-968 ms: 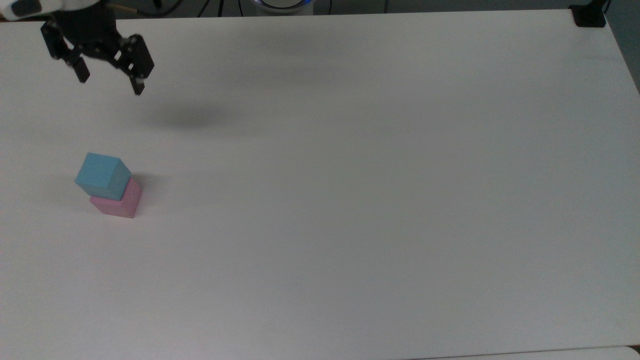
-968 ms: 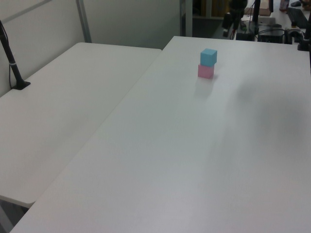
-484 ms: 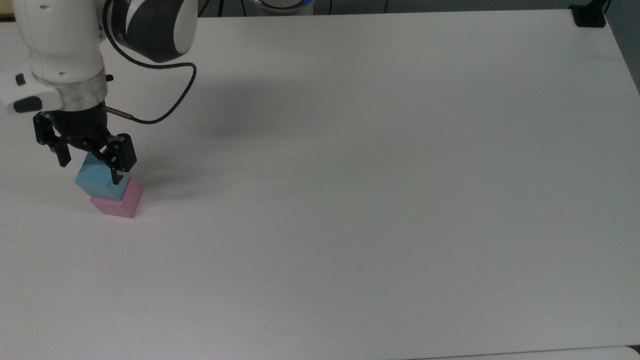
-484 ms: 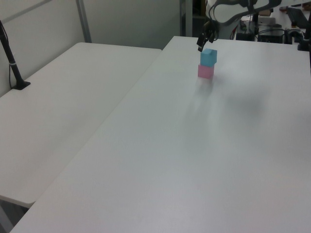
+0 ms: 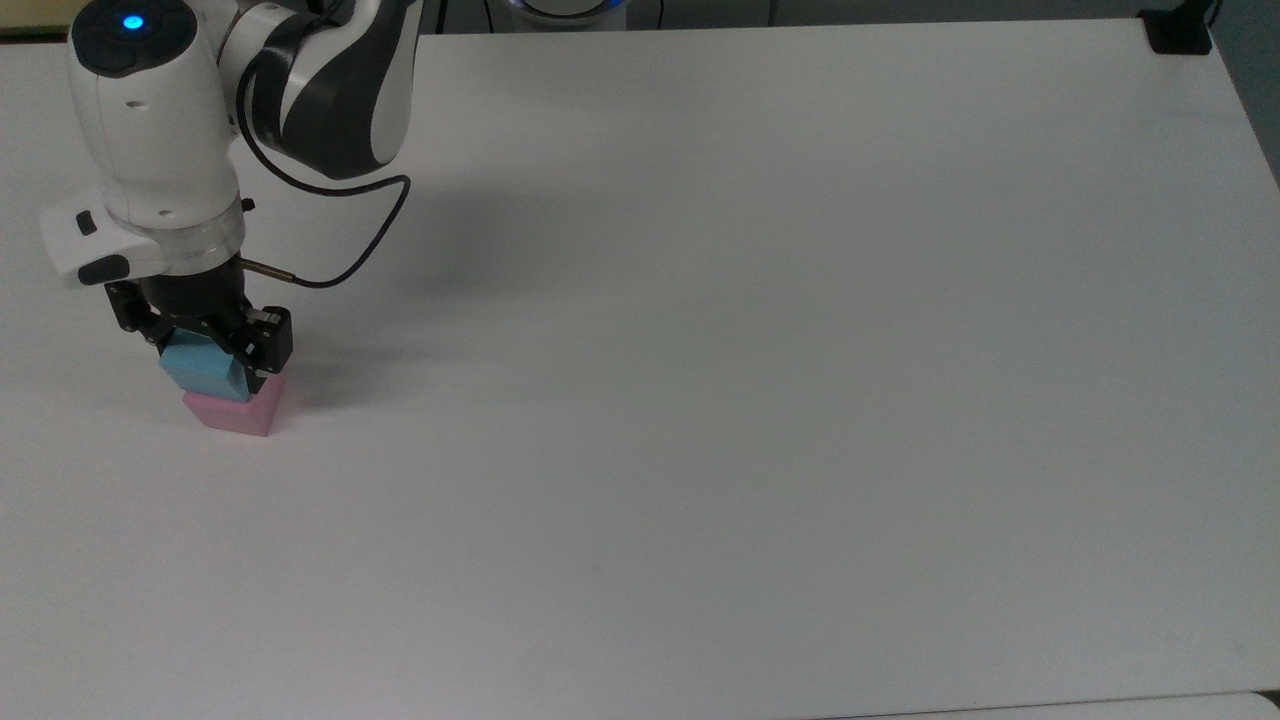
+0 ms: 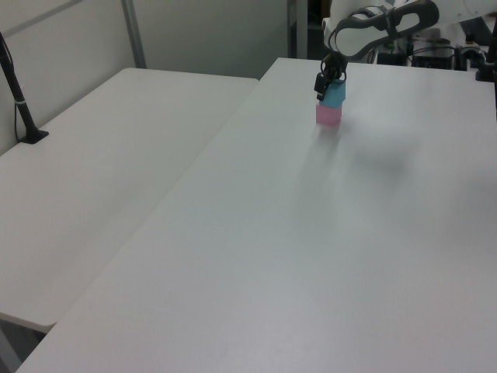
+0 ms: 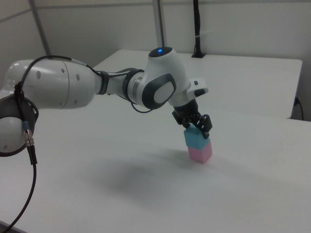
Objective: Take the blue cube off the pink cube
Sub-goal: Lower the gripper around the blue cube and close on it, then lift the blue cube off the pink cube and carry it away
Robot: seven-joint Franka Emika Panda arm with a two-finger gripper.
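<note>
Now, stack: blue cube (image 5: pixel 205 373) sits on pink cube (image 5: pixel 238 411), left-middle of the top view; upper middle of the left view, blue cube (image 6: pixel 335 94) over pink cube (image 6: pixel 328 115); right of centre in the right view, blue cube (image 7: pixel 196 138) over pink cube (image 7: pixel 200 152).
Alignment: blue cube looks slightly offset and turned against the pink cube in the top view.
Gripper: gripper (image 5: pixel 206 350) is down over the stack, black fingers to either side of the blue cube; also seen at (image 6: pixel 329 84) and (image 7: pixel 197 125).
Jaws: drawn in around the blue cube's sides; whether they actually press it, cannot tell.
Arm: white and dark grey arm (image 5: pixel 150 140) fills the upper left of the top view, blue light on its top; a black cable (image 5: pixel 345 265) loops off to its right.
Counter: white counter (image 5: pixel 760 380) carries the stack; pink cube rests flat on it.
Background: second white table (image 6: pixel 109 155) at the left of the left view, a black post (image 6: pixel 19 97) on its far left edge.
</note>
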